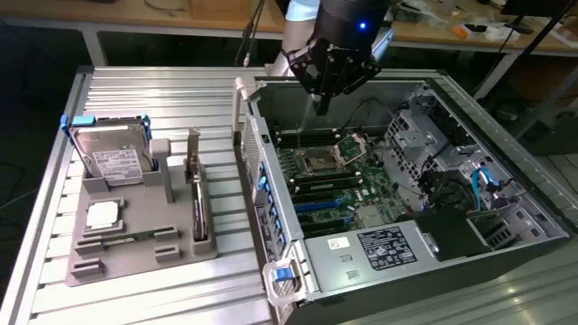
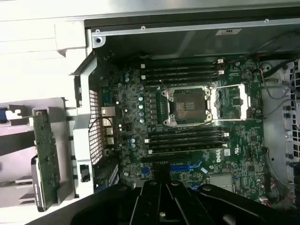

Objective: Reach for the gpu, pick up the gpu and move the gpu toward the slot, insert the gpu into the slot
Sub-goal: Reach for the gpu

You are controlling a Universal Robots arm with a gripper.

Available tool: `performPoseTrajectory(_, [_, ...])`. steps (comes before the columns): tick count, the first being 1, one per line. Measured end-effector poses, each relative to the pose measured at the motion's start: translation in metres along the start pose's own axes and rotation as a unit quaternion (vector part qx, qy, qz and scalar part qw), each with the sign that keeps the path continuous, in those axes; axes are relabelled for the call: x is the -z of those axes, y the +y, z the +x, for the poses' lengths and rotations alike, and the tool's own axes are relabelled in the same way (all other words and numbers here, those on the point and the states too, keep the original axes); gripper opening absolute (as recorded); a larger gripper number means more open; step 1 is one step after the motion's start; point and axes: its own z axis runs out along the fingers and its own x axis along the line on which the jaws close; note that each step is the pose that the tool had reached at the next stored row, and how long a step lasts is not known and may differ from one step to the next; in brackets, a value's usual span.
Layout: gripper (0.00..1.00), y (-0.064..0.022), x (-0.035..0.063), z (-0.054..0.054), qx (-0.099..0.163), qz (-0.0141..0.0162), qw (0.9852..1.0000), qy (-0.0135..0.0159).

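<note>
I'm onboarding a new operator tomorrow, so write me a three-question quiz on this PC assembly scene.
1. True or false: the pincer holds the gpu.
2. Where does the gpu stand? A) upright in the grey holder beside the computer case; B) inside the computer case; C) in the pincer.
3. Fill in: the shut pincer hangs over the open computer ____.
Key: 1 false; 2 A; 3 case.
</note>
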Motion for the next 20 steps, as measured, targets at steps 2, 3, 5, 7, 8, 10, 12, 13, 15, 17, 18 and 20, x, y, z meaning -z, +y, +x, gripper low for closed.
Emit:
performPoseTrajectory(2, [0.11,-0.0006,0.0002,0.008,0.0,0.0,1.0,0.0])
performPoseTrajectory(3, [0.11,-0.0009,0.0003,0.012,0.0,0.0,1.0,0.0])
performPoseTrajectory(5, [0.11,-0.0018,0.0007,0.024,0.0,0.0,1.0,0.0])
performPoseTrajectory(7, [0.11,-0.0028,0.001,0.037,0.0,0.0,1.0,0.0])
performPoseTrajectory(8, [0.11,-0.003,0.0011,0.04,0.0,0.0,1.0,0.0])
performPoseTrajectory(10, [0.11,-0.0035,0.0012,0.047,0.0,-0.0001,1.0,-0.0001])
performPoseTrajectory(12, [0.11,-0.004,0.0015,0.053,0.0,0.0,1.0,0.0])
performPoseTrajectory(13, [0.11,-0.0042,0.0016,0.056,0.0,0.0,1.0,0.0])
performPoseTrajectory(15, [0.11,-0.0047,0.0017,0.062,0.0,0.0,1.0,0.0])
performPoseTrajectory(17, [0.11,-0.0053,0.0019,0.07,0.0,-0.0001,1.0,-0.0001])
performPoseTrajectory(18, [0.11,-0.0055,0.002,0.073,0.0,0.0,1.0,0.0])
performPoseTrajectory(20, [0.11,-0.0061,0.0022,0.081,0.0,0.0,1.0,0.0])
